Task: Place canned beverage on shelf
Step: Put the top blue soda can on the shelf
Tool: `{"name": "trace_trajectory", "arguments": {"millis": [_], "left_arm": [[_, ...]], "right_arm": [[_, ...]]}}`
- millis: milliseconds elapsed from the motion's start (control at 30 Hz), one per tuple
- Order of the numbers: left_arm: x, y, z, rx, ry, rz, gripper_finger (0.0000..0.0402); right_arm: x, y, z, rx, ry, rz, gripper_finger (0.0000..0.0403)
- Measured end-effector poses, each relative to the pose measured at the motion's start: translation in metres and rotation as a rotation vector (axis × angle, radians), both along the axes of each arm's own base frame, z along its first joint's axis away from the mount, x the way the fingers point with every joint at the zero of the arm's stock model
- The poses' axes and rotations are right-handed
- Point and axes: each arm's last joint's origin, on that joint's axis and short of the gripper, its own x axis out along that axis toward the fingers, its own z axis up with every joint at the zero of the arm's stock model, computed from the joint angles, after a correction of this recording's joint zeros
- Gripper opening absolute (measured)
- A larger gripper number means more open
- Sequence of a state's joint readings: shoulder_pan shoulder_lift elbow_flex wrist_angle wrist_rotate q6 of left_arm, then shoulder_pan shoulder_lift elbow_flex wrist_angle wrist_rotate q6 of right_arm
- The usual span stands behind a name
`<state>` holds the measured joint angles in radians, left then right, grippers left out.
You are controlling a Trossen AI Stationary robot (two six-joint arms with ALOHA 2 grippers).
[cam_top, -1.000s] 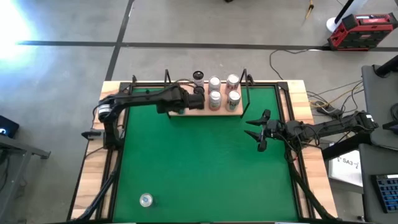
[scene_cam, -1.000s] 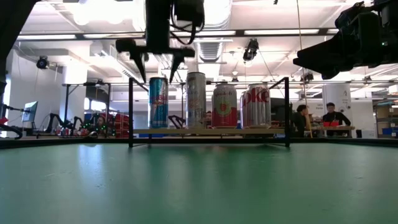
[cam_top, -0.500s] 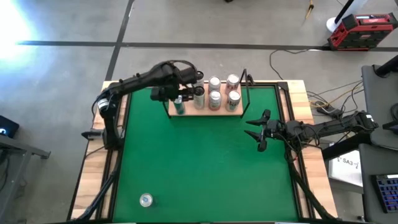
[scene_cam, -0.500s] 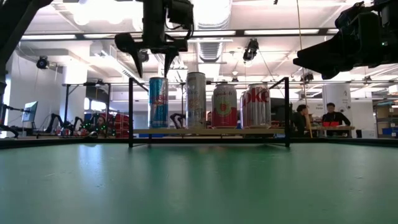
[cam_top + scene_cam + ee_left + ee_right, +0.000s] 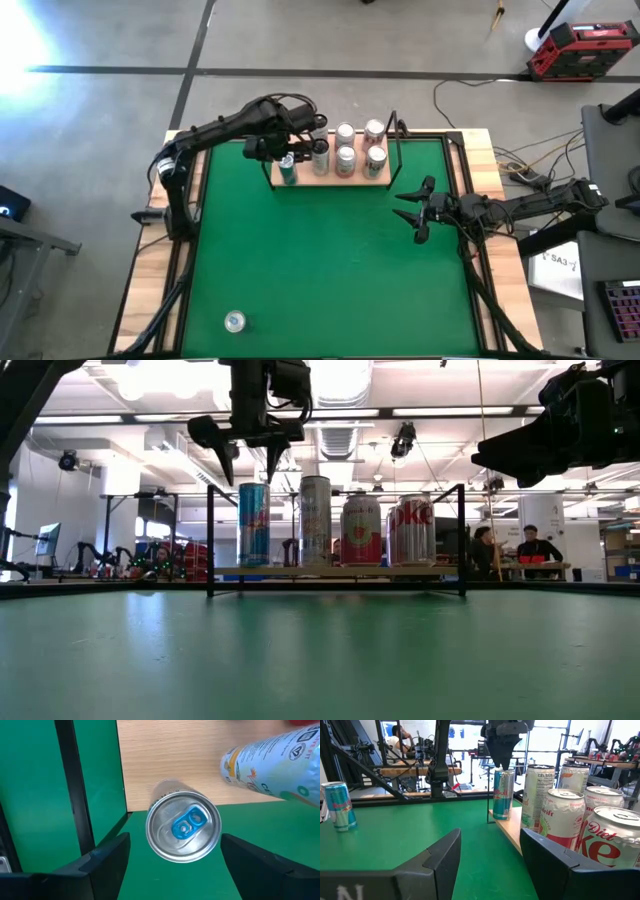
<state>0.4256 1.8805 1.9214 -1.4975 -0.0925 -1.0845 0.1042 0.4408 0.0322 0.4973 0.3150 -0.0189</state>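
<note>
A blue-and-silver canned beverage (image 5: 253,525) stands upright on its base at the left end of the shelf (image 5: 330,181), near the board's front corner (image 5: 165,755). My left gripper (image 5: 250,465) hangs just above that can (image 5: 184,826), pointing down. It is open, with a finger on either side of the can's top and clear of it. In the high view it shows at the shelf's left end (image 5: 285,152). My right gripper (image 5: 415,212) waits level at the table's right side, open, with nothing between its fingers (image 5: 490,837).
Several more cans stand on the shelf: a tall white one (image 5: 315,520), a pink one (image 5: 361,530) and a Diet Coke (image 5: 411,530). Black upright posts (image 5: 210,540) frame the board. Another blue can (image 5: 235,321) stands at the near left of the green mat. People sit beyond the table (image 5: 530,545).
My left gripper has risen from astride the blue can's top to just above it and has rolled about its own axis. Its arm has swung toward the table's far edge. The gap between its fingers is unchanged, and the can stays upright on the shelf.
</note>
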Motion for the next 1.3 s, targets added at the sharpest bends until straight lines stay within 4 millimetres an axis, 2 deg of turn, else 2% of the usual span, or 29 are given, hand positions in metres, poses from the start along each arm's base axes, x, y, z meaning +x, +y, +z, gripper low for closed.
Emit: {"name": "trace_trajectory", "arguments": {"millis": [500, 900, 1033, 1233, 1300], "left_arm": [[0.004, 0.0, -0.002, 0.011, -0.028, -0.009, 0.0295], [0.015, 0.004, -0.028, -0.022, 0.037, -0.009, 0.0293], [0.015, 0.005, -0.033, -0.025, 0.043, -0.005, 0.0276], [0.014, 0.006, -0.041, -0.026, 0.045, 0.019, 0.0221], [0.013, 0.007, -0.041, -0.026, 0.044, 0.022, 0.0214]], "right_arm": [[0.0, 0.0, 0.0, 0.0, 0.001, 0.0, 0.0194], [0.0, 0.0, 0.0, 0.0, 0.001, 0.0, 0.0194], [0.0, 0.0, 0.0, 0.0, 0.001, 0.0, 0.0194], [0.0, 0.0, 0.0, 0.0, 0.0, 0.0, 0.0194], [0.0, 0.0, 0.0, 0.0, 0.001, 0.0, 0.0194]]}}
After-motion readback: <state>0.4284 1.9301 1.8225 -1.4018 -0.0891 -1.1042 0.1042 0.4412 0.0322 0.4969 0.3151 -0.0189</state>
